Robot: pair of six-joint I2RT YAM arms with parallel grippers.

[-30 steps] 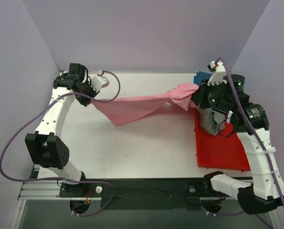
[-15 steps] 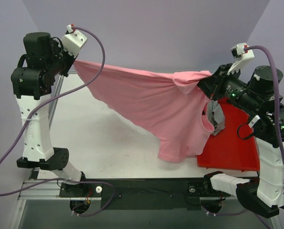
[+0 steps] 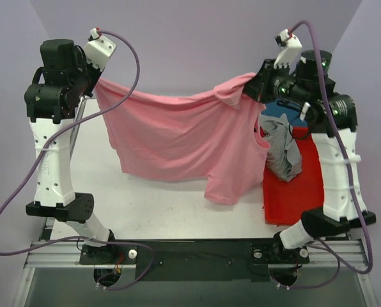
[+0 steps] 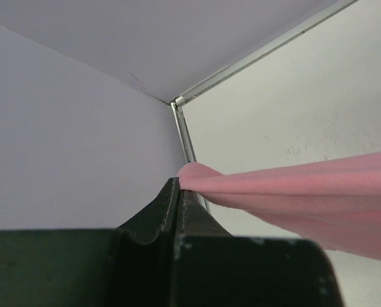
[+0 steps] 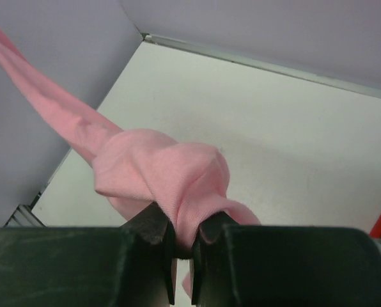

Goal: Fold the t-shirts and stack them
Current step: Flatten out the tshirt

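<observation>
The pink t-shirt (image 3: 178, 137) hangs spread in the air between both raised arms, its lower hem sagging toward the white table (image 3: 146, 198). My left gripper (image 3: 96, 83) is shut on its left top corner; the left wrist view shows the cloth (image 4: 293, 188) pinched at the tip of my left gripper (image 4: 179, 182). My right gripper (image 3: 254, 86) is shut on a bunched right corner, seen as a wad (image 5: 171, 173) clamped in my right gripper (image 5: 184, 230). The grey t-shirt (image 3: 283, 150) and a bit of the teal-blue t-shirt (image 3: 273, 110) lie in the red bin (image 3: 305, 192).
The red bin stands at the table's right side beside the right arm. Lilac walls (image 3: 197, 45) close the back and sides. Purple cables (image 3: 24, 192) loop off both arms.
Both arms have lifted the pink t-shirt off the table and out of the bin. It has gone from a stretched strip to a spread sheet, and the right gripper has moved up and left.
</observation>
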